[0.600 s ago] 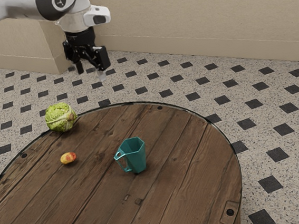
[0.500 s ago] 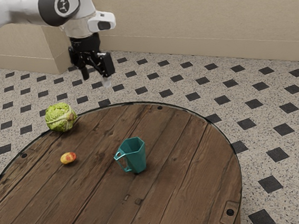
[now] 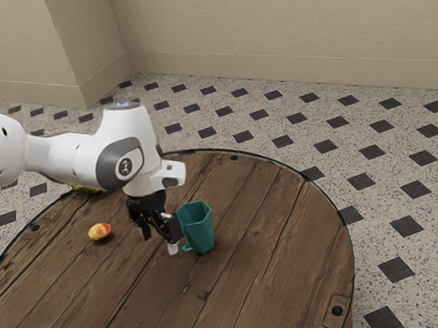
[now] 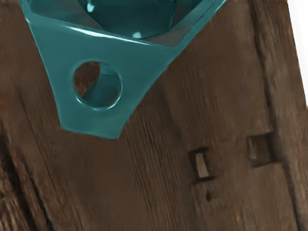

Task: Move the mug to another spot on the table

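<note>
- The white arm (image 3: 63, 157) is reaching in from the exterior view's left, with its hand pointing down over the round wooden table (image 3: 276, 228).
- The black gripper (image 3: 158, 243) is hanging low, close above the tabletop, just beside the teal mug (image 3: 200, 226) on the mug's handle side.
- Its fingers (image 3: 170, 238) are standing apart in the exterior view, and they are not clamping anything; the one nearer the mug is sitting by the mug's handle.
- The mug is standing upright on the planks near the middle of the table, its mouth facing up.
- In the wrist view the mug (image 4: 115, 48) is showing its angular rim and its flat handle (image 4: 91, 108), which has a round hole through it, with the table's (image 4: 226, 96) dark wood grain lying below.
- Two small rectangular notches (image 4: 201, 164) are showing in that wood near the mug.
- A small red and yellow fruit (image 3: 100, 231) is lying on the table toward the exterior view's left, apart from the gripper.
</note>
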Robot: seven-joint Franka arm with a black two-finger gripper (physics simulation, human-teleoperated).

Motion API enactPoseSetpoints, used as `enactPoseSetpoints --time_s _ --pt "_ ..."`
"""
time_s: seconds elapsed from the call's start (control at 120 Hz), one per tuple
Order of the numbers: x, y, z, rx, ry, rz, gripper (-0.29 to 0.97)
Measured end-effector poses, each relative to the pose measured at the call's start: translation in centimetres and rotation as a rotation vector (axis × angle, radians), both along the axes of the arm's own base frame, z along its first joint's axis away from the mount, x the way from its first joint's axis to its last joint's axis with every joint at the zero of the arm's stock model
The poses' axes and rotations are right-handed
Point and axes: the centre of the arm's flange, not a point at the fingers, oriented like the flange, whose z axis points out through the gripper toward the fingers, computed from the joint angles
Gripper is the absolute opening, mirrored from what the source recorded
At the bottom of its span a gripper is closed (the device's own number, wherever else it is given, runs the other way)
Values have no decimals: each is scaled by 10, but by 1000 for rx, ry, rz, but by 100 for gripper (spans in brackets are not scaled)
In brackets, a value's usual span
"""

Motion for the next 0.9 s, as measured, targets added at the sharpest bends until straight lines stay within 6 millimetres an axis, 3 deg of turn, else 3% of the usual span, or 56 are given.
enactPoseSetpoints --time_s 0.317,0.617,0.9 --pt "15 3 -3 -4 -222 -245 68" --pt "14 6 -32 -7 -230 -361 67" --pt "21 4 -27 0 -296 -432 29"
